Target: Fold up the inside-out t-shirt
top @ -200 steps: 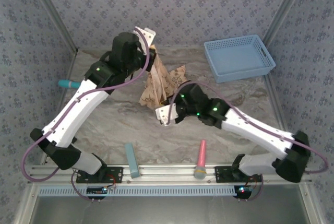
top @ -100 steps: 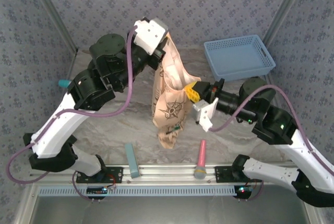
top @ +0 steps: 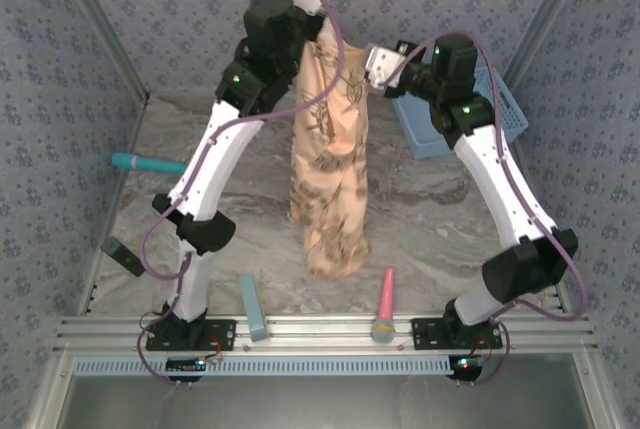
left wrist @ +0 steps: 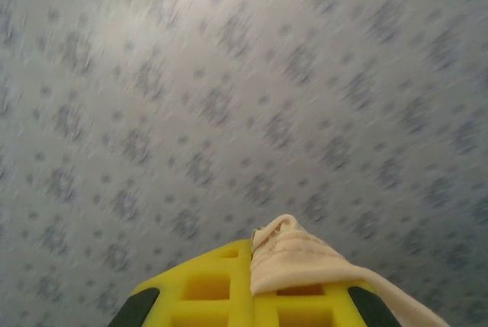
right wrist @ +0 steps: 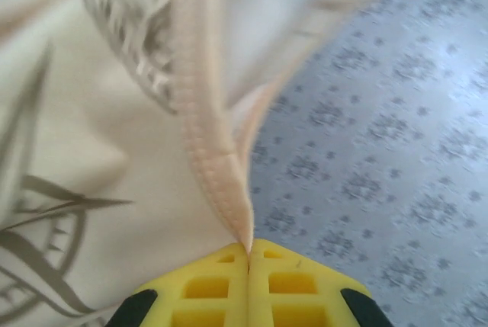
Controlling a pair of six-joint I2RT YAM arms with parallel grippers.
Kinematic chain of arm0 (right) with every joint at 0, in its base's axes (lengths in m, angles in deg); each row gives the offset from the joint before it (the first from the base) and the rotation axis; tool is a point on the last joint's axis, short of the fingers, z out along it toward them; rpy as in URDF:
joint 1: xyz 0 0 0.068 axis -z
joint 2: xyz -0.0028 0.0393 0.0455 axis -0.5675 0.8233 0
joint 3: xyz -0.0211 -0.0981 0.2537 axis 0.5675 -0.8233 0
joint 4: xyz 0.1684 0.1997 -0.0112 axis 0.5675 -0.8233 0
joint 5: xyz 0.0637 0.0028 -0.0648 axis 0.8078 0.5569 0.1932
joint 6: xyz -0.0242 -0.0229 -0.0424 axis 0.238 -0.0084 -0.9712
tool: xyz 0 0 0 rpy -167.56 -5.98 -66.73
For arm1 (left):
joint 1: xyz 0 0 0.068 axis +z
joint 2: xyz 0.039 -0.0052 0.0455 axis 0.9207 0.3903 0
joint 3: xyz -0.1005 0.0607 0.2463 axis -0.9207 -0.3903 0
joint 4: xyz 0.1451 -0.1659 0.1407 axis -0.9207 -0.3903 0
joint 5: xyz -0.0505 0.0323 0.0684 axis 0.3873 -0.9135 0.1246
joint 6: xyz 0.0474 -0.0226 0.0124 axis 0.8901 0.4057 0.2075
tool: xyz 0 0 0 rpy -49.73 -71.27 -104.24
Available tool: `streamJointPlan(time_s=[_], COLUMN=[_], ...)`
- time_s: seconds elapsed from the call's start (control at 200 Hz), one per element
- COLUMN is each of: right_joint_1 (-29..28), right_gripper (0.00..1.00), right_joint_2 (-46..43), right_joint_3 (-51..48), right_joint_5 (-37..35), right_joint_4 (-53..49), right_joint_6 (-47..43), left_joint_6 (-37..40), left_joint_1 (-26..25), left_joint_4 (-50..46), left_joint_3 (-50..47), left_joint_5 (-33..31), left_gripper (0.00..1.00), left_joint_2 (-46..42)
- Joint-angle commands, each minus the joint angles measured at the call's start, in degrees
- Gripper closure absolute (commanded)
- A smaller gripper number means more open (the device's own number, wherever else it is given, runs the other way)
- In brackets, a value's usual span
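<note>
The inside-out t-shirt [top: 330, 164], peach-tan with a faded brown print, hangs as a long bunched drape from high above the table down to near its front. My left gripper [top: 318, 37] is raised at the back and shut on the shirt's upper edge; in the left wrist view a hemmed fold of the t-shirt [left wrist: 293, 258] pokes out between the yellow fingers [left wrist: 213, 289]. My right gripper [top: 362, 61] is shut on a seam at the shirt's right top; the right wrist view shows the t-shirt [right wrist: 114, 136] with its stitched hem pinched at my gripper [right wrist: 248, 249].
A blue basket [top: 500, 114] stands at the back right behind the right arm. A teal marker [top: 140, 162] lies at the left. A teal bar [top: 253, 306] and a pink microphone-like tool [top: 384, 304] lie near the front rail. Patterned walls surround the marbled table [top: 450, 209].
Both arms have lifted high toward the back, carrying the shirt up off the table so it now hangs stretched out long. Both grippers stayed shut on it.
</note>
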Motion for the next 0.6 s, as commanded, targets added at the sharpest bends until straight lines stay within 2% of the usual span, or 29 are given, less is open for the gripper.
streamJointPlan(time_s=[0.0,0.185,0.315,0.475,0.595], right_joint_1=[1.1,0.0,-2.5,-6.7,-7.8], right_gripper=[1.0,1.0,1.0,1.0,1.0], right_joint_2=[1.7,-1.8,-8.2,-17.5,-22.3], right_joint_3=[6.9,7.3,5.6,-0.4,-1.9], right_joint_5=[0.2,2.5,3.5,1.1,0.7], right_joint_4=[8.3,7.9,1.7,-0.8,-2.7], right_joint_6=[5.4,3.8,0.2,-1.5,-0.4], left_joint_6=[-1.7,-2.3,-0.7,0.9,-0.3], left_joint_1=[1.0,0.0,-3.9,-10.2,-12.8], left_joint_4=[2.4,-6.1,-11.7,-12.5,-9.8], left_joint_3=[4.4,4.3,2.3,-9.0,-17.4], left_joint_5=[1.1,2.1,2.1,1.6,1.4], left_gripper=[1.0,1.0,1.0,1.0,1.0], left_joint_2=[-2.2,-5.6,-10.2,-19.6,-26.5])
